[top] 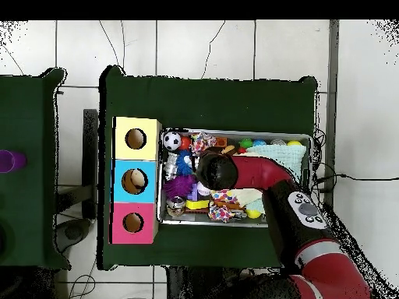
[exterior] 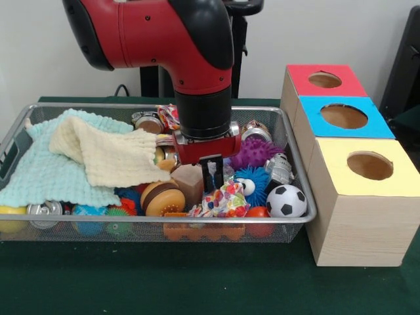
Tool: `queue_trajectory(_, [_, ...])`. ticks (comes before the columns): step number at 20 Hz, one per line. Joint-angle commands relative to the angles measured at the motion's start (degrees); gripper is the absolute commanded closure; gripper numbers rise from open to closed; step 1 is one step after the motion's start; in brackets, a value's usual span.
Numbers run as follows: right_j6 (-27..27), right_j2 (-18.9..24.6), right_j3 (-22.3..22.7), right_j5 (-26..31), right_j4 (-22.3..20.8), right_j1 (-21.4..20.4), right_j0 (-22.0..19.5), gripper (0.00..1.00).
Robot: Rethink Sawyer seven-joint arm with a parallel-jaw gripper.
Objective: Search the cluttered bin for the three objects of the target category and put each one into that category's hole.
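Gripper [exterior: 210,176] down inside the wire bin [exterior: 298,190], low over the clutter at its middle, just above a crinkly candy wrapper [exterior: 226,197] and beside a brown block [exterior: 189,182]; whether fingers are apart or together cannot be told. Soccer ball [exterior: 286,201] at the bin's front corner nearest the yellow-topped box [exterior: 365,197]. Cloths [exterior: 79,161] heaped at the opposite end.

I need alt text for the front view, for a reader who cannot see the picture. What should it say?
A red and black robot arm reaches down into the middle of a wire mesh bin packed with small toys, its gripper low among them. Pale cloths cover the bin's left part; a soccer ball lies at its right. Beside it stand wooden boxes with red, blue and yellow holed tops.
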Motion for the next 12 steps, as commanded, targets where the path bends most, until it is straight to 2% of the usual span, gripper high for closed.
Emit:
queue_trajectory(1, [2.3,0.1,-3.9,-4.0,-3.6,8.2,0.3,1.0])
queue_trajectory(12, [3.6,-0.9,-2.7,-2.1,-2.6,6.4,1.6,1.0])
